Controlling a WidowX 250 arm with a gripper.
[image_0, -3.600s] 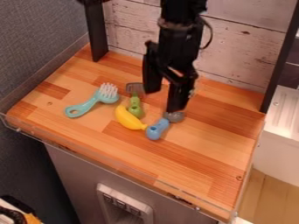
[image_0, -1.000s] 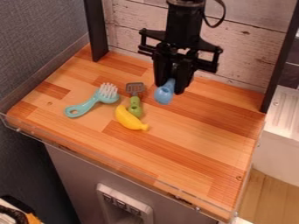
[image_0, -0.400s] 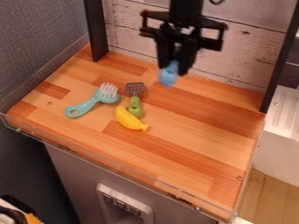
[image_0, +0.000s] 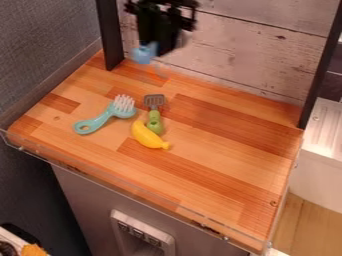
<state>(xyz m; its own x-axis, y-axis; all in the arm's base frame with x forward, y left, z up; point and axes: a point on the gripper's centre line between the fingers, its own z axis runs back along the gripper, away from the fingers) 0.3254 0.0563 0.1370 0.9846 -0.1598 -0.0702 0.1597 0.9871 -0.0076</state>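
Well left of the banana, the teal brush (image_0: 105, 118) lies on the counter (image_0: 220, 165), white bristles angled toward the rear and looped handle toward the front left. Up beyond the banana, near the left black post (image_0: 109, 35), hangs the black pincer (image_0: 155, 48), its fingers closed on a blue toy handle (image_0: 143, 54) that pokes out at their tips. The yellow banana (image_0: 147, 136) itself lies just beside the green handle of the spatula (image_0: 155, 115), whose grey slotted head points away from it. Right of the banana, wood runs broadly to the counter's right edge; a clear strip (image_0: 127, 188) lines the front.
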